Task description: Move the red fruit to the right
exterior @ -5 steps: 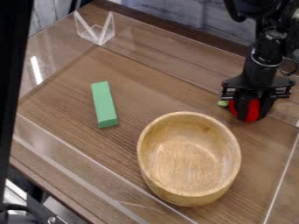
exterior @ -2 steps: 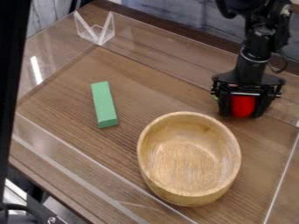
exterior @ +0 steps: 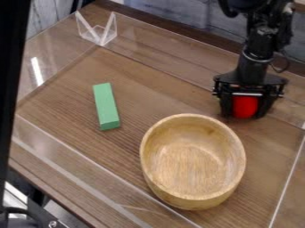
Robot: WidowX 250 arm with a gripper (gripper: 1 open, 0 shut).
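The red fruit point(exterior: 245, 106) is a small round bright red piece resting on the wooden table at the right, just beyond the bowl's far rim. My black gripper point(exterior: 248, 100) points straight down over it, closed, with one finger against each side of the fruit. The fingers point(exterior: 223, 95) reach down to about table level. The fruit's green top is hidden by the gripper body.
A large wooden bowl point(exterior: 193, 160) sits in front of the fruit, close to it. A green rectangular block point(exterior: 107, 106) lies to the left. A clear plastic wall point(exterior: 286, 191) edges the table on the right, and a small clear stand point(exterior: 96, 31) is at the back left.
The gripper is still shut on the red fruit, its fingers around it much as a second ago. It has shifted slightly left in the picture.
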